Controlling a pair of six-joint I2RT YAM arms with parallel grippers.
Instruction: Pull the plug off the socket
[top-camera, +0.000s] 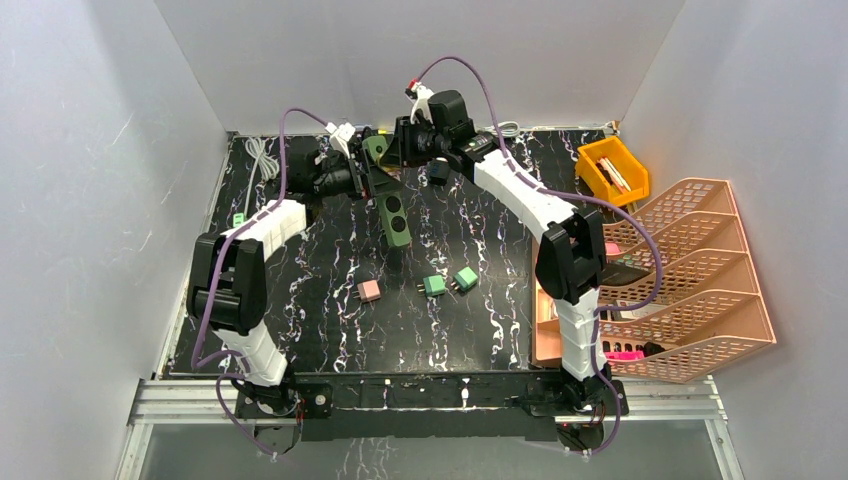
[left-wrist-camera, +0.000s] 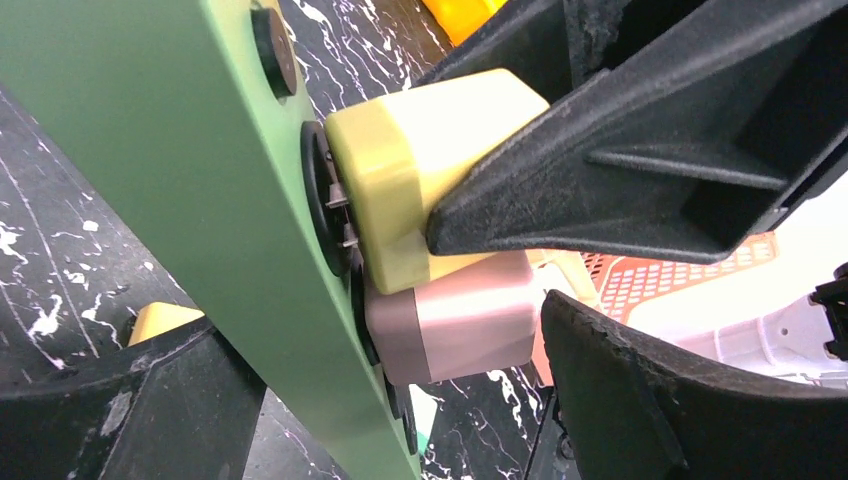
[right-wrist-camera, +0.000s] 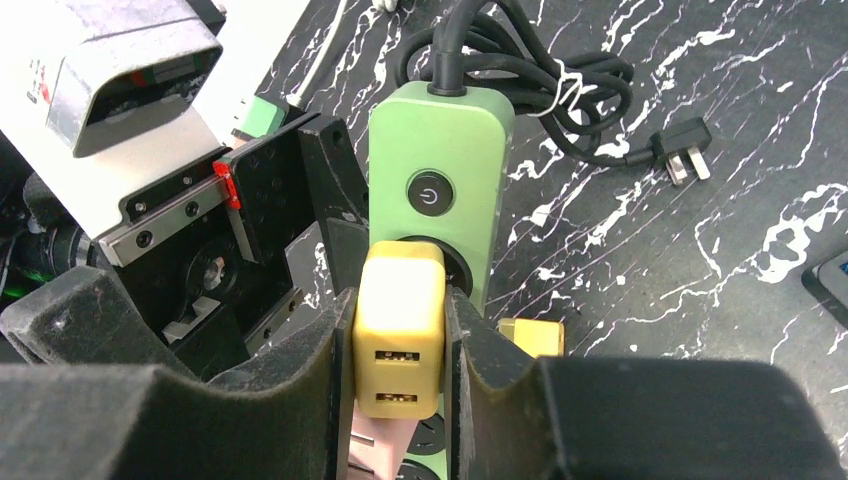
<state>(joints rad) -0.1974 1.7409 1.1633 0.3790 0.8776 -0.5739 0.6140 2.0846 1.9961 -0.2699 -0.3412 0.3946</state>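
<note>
Clamped tight between the pads of the right gripper (right-wrist-camera: 398, 320): a yellow plug (right-wrist-camera: 400, 275), two USB ports on its back, sitting in the socket just below the round power button (right-wrist-camera: 431, 194) of the green power strip (top-camera: 395, 205). Seen from the left wrist, a thin gap between plug and strip, with metal prongs bridging it. Hard against the yellow plug, in the next socket along the strip, a pink plug (left-wrist-camera: 460, 320) crowding that side. Astride the strip, the left gripper (left-wrist-camera: 375, 318), one finger against the strip's back, the other at the pink plug's outer end; squeezing or merely close, impossible to tell. Beyond the strip's switch end, a coiled black cord (right-wrist-camera: 540, 80) ending in a three-pin plug (right-wrist-camera: 685, 152). Just beside the strip on the table, a loose yellow adapter (right-wrist-camera: 530, 337). Nearer the arm bases than the strip, a loose pink adapter (top-camera: 369, 291) and two green adapters (top-camera: 434, 286) (top-camera: 466, 277). Left of the strip, a white cable (top-camera: 262, 155). Well to the strip's right, a yellow bin (top-camera: 590, 165) holding flat pieces too small to name, and a salmon file rack (top-camera: 700, 240) with something bright pink in its nearest compartment.
</note>
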